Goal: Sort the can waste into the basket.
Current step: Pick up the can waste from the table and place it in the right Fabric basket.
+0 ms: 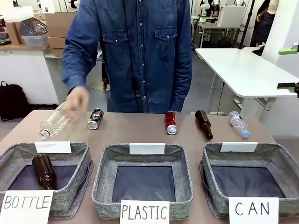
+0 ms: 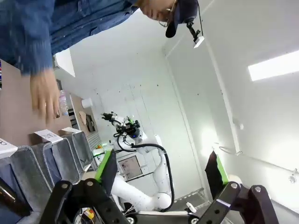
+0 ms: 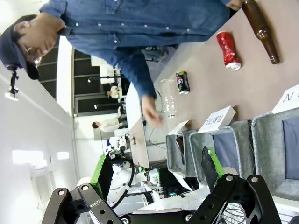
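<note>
While the shiny red metal can (image 1: 171, 122) and black printed can (image 1: 95, 119) lie on the counter (image 1: 135, 129), the grey fabric "CAN" basket (image 1: 275, 157) sits empty, both jaws gaping wide.

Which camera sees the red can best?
The front view: the red can lies whole, level and close, silver end toward the camera. The right wrist view has it too, clear but turned sideways. The left wrist view looks up past the person's hand.

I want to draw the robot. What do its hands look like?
The left hand and right hand are alike: black jointed bars with round bolts, each with two fingers faced in bright green pads.
</note>
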Robot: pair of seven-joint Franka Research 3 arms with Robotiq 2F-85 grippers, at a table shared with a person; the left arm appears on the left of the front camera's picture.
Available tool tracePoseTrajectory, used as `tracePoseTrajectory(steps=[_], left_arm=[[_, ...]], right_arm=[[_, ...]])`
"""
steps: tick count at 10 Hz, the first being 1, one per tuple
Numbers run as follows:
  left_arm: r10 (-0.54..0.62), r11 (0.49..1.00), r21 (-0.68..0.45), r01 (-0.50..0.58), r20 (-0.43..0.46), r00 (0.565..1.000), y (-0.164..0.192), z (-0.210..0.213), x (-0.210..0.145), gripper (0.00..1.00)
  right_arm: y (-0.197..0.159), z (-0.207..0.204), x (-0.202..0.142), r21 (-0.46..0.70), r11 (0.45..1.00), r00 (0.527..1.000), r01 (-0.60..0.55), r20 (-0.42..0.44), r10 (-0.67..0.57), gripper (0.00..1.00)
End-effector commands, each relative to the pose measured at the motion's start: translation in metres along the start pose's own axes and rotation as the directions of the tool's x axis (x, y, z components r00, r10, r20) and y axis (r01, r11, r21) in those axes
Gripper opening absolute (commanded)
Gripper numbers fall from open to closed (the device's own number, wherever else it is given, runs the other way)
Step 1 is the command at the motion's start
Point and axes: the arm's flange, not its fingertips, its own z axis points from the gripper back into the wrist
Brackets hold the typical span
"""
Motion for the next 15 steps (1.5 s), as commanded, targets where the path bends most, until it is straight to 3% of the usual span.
tracePoseTrajectory(steps=[1,3,4,5,7,9,10,11,12,13,14,15], left_arm=[[-0.017,1.0,0.008,0.017,-0.005,1.0,-0.002,-0.011,0.003,1.0],[-0.022,0.999,0.026,0.022,-0.034,0.999,-0.002,-0.025,0.0,1.0],[-0.009,0.996,0.083,0.017,-0.096,0.995,0.004,-0.052,0.001,1.0],[0.03,0.985,0.175,0.002,-0.175,0.984,0.014,-0.085,0.007,1.0],[0.157,0.904,0.426,0.024,-0.385,0.909,0.044,-0.153,0.026,1.0],[0.201,0.707,0.685,0.176,-0.433,0.879,0.087,-0.209,0.047,1.0],[0.135,0.577,0.766,0.282,-0.431,0.892,0.104,-0.233,0.05,1.0],[0.043,0.43,0.802,0.415,-0.477,0.878,0.121,-0.256,0.045,1.0],[-0.009,0.324,0.778,0.539,-0.567,0.824,0.135,-0.277,0.035,1.0],[-0.044,0.346,0.753,0.56,-0.583,0.811,0.141,-0.295,0.023,1.0],[0.026,0.487,0.746,0.455,-0.533,0.846,0.122,-0.274,0.05,1.0],[0.026,0.487,0.746,0.455,-0.533,0.846,0.122,-0.274,0.05,1.0]], right_arm=[[0.001,-0.003,0.002,0.024,1.0,1.0,-0.016,0.001,0.015,1.0],[0.001,-0.003,0.002,0.024,1.0,1.0,-0.016,0.001,0.015,1.0],[0.001,-0.003,0.002,0.024,1.0,1.0,-0.016,0.001,0.015,1.0],[0.001,-0.003,0.002,0.024,1.0,1.0,-0.016,0.001,0.015,1.0],[0.001,-0.003,0.002,0.024,1.0,1.0,-0.016,0.001,0.015,1.0],[0.001,-0.003,0.002,0.024,1.0,1.0,-0.016,0.001,0.015,1.0],[0.001,-0.003,0.002,0.024,1.0,1.0,-0.016,0.001,0.015,1.0],[0.001,-0.003,0.002,0.024,1.0,1.0,-0.016,0.001,0.015,1.0],[0.001,-0.003,0.002,0.024,1.0,1.0,-0.016,0.001,0.015,1.0],[0.001,-0.003,0.002,0.024,1.0,1.0,-0.016,0.001,0.015,1.0],[0.001,-0.003,0.002,0.024,1.0,1.0,-0.016,0.001,0.015,1.0],[0.001,-0.003,0.002,0.024,1.0,1.0,-0.016,0.001,0.015,1.0]])
